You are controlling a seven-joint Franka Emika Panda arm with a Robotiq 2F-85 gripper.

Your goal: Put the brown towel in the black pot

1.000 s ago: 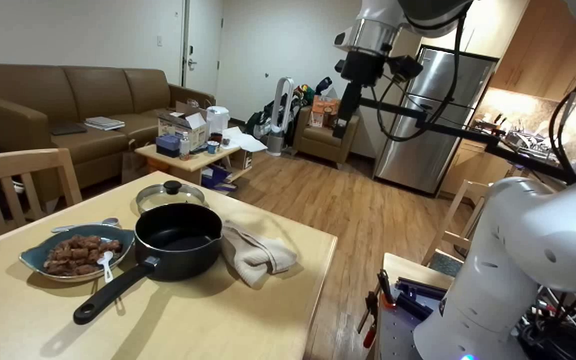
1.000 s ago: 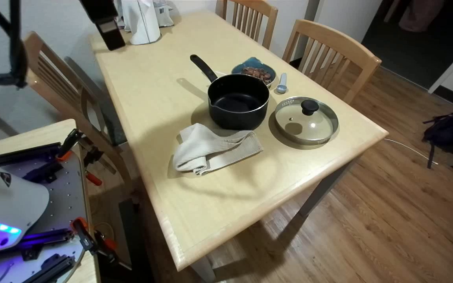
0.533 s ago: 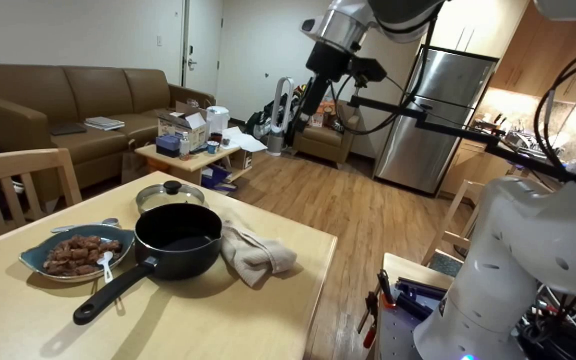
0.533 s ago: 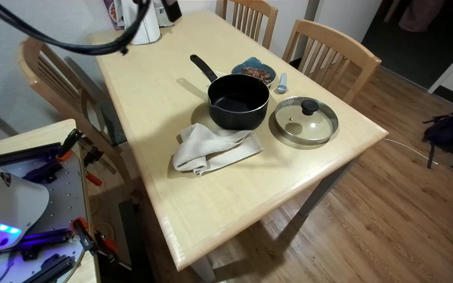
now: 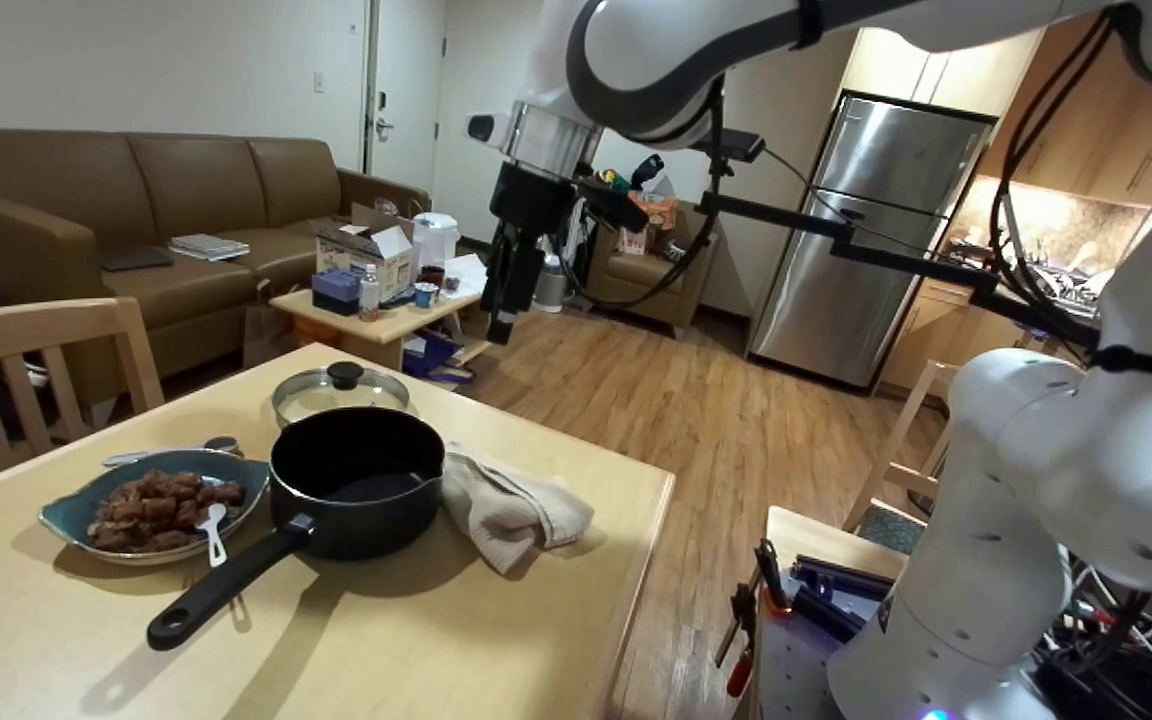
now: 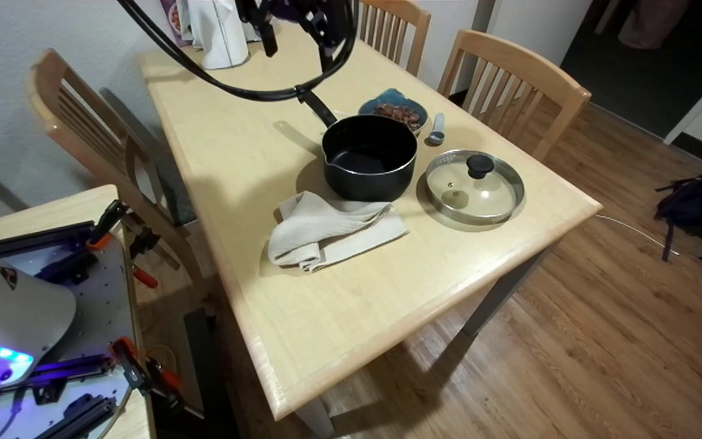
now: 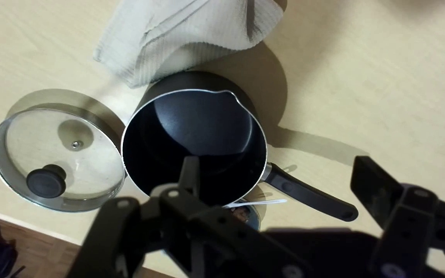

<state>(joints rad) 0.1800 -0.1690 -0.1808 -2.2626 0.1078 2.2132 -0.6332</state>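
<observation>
Working remotely, I hover a wide-spread, empty claw above the tabletop, the towel lying beyond the pot in the wrist view.

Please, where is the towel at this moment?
In an exterior view, the towel lies on the table, close below the pot in the picture, with the lid to its upper right.

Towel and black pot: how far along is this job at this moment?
Done: none of the transfer; the towel lies rumpled on the table, outside the black pot. The pot does stand uncovered, with a glass lid beside it.
In hand: nothing; the gripper is open above the table, with no towel in its grasp.
Left: grasping the towel, lifting it and releasing it inside the pot.
</observation>
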